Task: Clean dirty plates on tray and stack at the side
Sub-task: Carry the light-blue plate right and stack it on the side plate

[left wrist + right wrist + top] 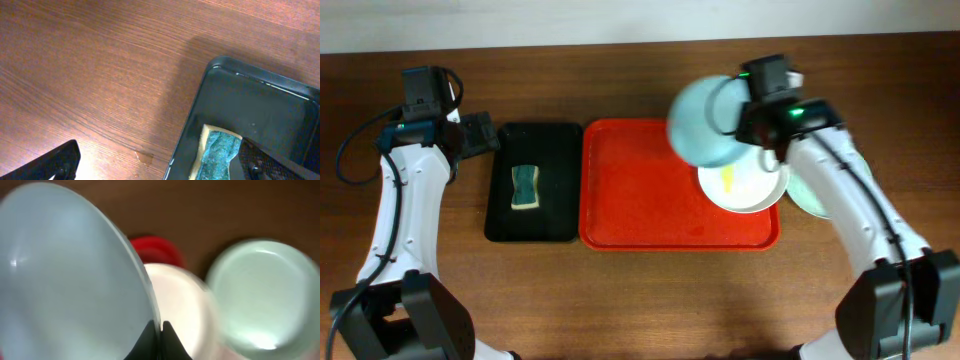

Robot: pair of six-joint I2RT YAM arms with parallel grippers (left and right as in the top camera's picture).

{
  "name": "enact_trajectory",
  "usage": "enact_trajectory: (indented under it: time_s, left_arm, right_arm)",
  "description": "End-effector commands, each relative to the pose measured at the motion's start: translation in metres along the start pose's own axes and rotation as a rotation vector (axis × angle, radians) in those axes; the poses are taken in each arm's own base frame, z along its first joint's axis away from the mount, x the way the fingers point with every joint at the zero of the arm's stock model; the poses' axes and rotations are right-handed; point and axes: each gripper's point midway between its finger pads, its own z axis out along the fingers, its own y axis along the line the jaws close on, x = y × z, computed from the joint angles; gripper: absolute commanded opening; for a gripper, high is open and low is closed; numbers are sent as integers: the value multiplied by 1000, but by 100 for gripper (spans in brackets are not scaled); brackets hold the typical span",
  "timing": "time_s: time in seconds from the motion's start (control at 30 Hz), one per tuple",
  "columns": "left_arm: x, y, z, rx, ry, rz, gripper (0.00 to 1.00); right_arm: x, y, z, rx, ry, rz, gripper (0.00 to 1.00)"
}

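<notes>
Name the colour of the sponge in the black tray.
The sponge is teal over yellow; left wrist view shows it best.

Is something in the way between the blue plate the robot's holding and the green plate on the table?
Yes: the white plate, lying on the red tray, sits between them. The right gripper holds the blue plate raised, so it could probably pass over.

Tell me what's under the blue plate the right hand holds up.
The red tray and part of the smeared white plate show below the blue plate; the tray's far corner directly beneath is hidden.
</notes>
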Motion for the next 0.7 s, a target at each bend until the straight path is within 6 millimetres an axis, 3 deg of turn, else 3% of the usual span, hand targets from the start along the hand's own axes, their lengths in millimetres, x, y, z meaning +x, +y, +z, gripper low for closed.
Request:
enact_trajectory:
  time_s: [0.0, 0.27, 0.3, 0.37, 0.5, 0.67]
  left_arm:
    - [-4, 2, -3, -6, -14, -10, 99]
    - [-4, 2, -3, -6, -14, -10, 99]
    - [-4, 2, -3, -6, -14, -10, 99]
    - [-4, 2, -3, -7, -14, -10, 99]
    - [-4, 2, -3, -6, -14, -10, 99]
    - [-4, 2, -3, -6, -14, -10, 99]
  right_arm:
    - [-3, -68, 9, 94, 61, 135, 4]
    - [6, -177, 17, 96, 178, 445, 4]
    - [12, -197, 16, 123, 192, 491, 4]
    - [22, -219, 13, 155, 222, 542, 4]
    - [39, -241, 10, 190, 273, 597, 4]
    - [61, -248, 23, 230, 308, 601, 4]
